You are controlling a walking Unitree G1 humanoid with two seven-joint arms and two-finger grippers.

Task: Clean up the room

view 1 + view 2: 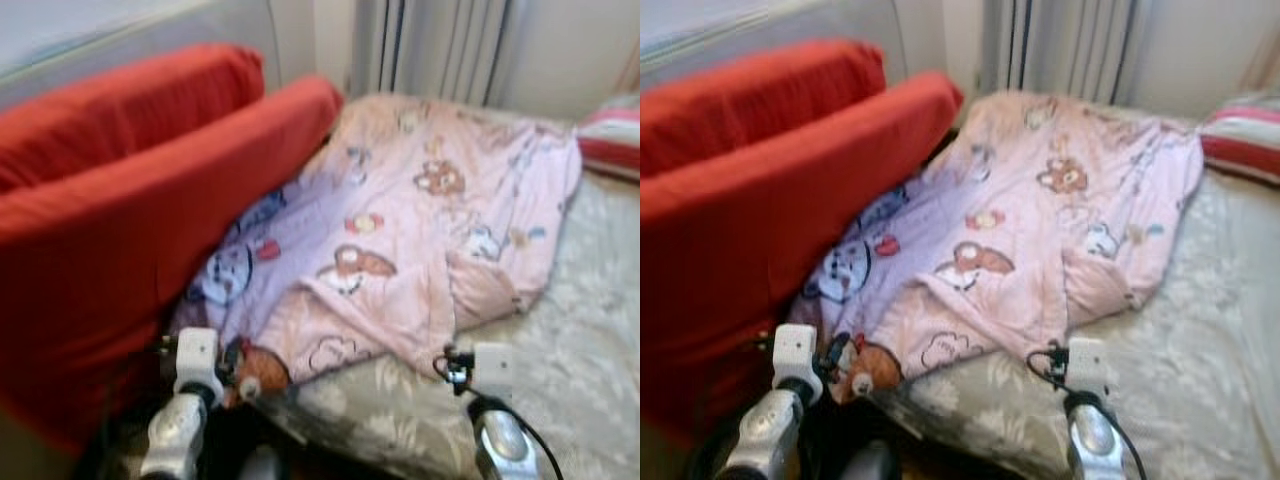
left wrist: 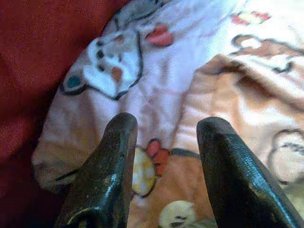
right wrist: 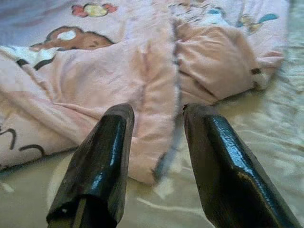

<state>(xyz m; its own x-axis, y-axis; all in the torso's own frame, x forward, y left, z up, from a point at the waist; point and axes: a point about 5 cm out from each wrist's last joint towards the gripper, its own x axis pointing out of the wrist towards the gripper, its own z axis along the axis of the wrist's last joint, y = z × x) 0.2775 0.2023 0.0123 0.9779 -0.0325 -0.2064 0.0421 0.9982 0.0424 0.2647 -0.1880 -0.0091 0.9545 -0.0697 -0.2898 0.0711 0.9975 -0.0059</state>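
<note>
Both tools, left tool (image 2: 164, 142) and right tool (image 3: 154, 137), hang released over the pink blanket (image 1: 420, 240) near the bed (image 1: 580, 340) edge, ready to grab it.

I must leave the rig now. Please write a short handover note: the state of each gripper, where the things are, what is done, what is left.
Left gripper: open, holding nothing, over the near left corner of the crumpled pink cartoon-print blanket.
Right gripper: open, holding nothing, at the blanket's near folded edge.
The blanket lies unfolded on the pale floral bedsheet, its left side against the red fabric cushions. A red-striped pillow lies far right.
Done: nothing visibly tidied.
Left: probably grasp and straighten the blanket.
</note>
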